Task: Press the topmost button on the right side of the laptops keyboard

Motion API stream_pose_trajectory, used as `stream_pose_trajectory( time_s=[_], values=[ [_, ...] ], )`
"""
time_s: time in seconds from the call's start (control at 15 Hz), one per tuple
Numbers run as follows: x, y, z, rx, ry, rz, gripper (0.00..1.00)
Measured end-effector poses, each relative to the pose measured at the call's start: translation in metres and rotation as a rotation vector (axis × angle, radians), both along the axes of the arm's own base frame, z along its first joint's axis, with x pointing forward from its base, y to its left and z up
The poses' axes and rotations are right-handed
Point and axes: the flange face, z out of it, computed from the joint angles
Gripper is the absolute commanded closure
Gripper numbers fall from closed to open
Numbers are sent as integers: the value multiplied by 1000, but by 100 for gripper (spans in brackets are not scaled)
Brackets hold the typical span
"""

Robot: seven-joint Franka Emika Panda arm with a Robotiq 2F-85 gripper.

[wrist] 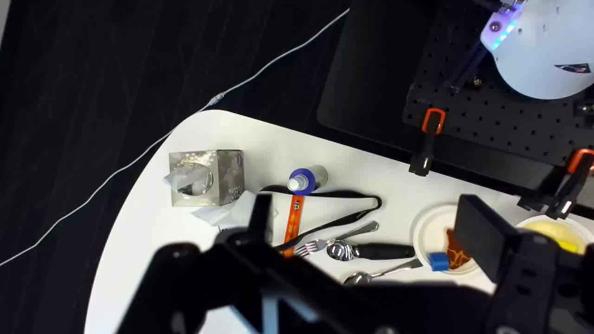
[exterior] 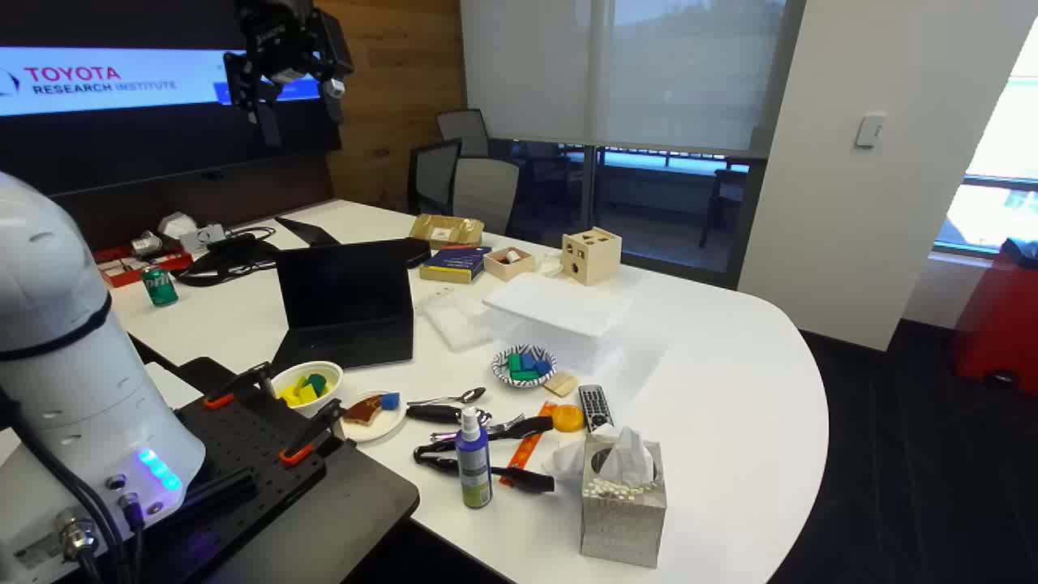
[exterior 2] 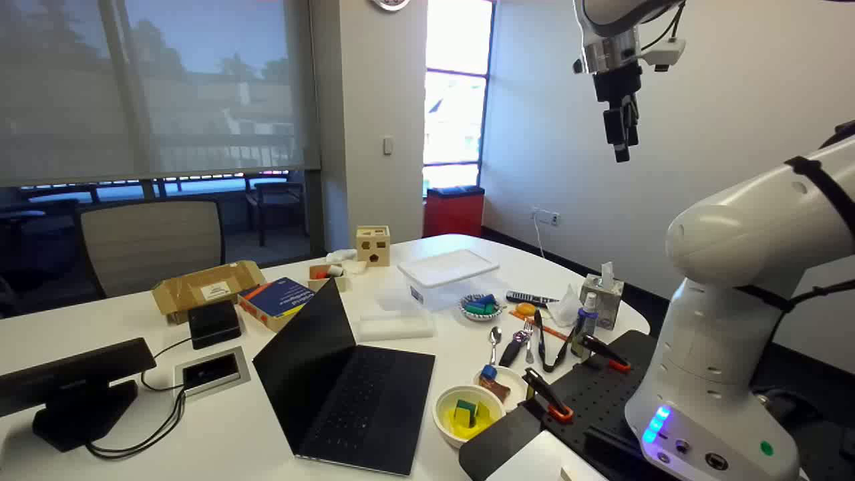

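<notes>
- Where the white tabletop (exterior 2: 214, 441) comes nearest in an exterior view, the laptop (exterior 2: 344, 394) stands open on it.
- Its keyboard (exterior 2: 357, 391) points toward the side of the robot base (exterior 2: 708, 394); the screen (exterior 2: 304, 374) leans backward, away from the base. The long axis goes along the hinge, so there it runs from near to far.
- It looks plain matte black and thin, with dark screen and dark keys, which are too small for telling one from another.
- Just beside its front edge is the white bowl (exterior 2: 446, 431), and only a narrow strip of tabletop shows between them.
- Past the laptop's farther end, near to it, lies a flat translucent piece (exterior 2: 394, 325).
- High over the level of the tabletop hangs the hand (exterior 2: 626, 150), well apart from the laptop; its two fingers (wrist: 482, 236) are spread widely, as the wrist view shows.
- Farther is the lidded box (exterior 2: 447, 267), and white surface continues from it until the rounded edge of the tabletop.
</notes>
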Motion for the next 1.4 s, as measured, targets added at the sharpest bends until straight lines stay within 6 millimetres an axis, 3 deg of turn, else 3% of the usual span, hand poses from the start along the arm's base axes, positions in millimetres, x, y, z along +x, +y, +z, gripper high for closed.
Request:
stream_pose_trajectory(
  time_s=[0.27,0.53,0.93,1.33,1.4],
  values=[
    [6,4,-2,7,-9,24,0],
    [60,49,-26,41,-83,157,0],
    [155,155,-112,114,-184,417,0],
    [212,262,-216,230,-269,643,0],
    [220,273,-236,242,-260,659,10]
  ],
)
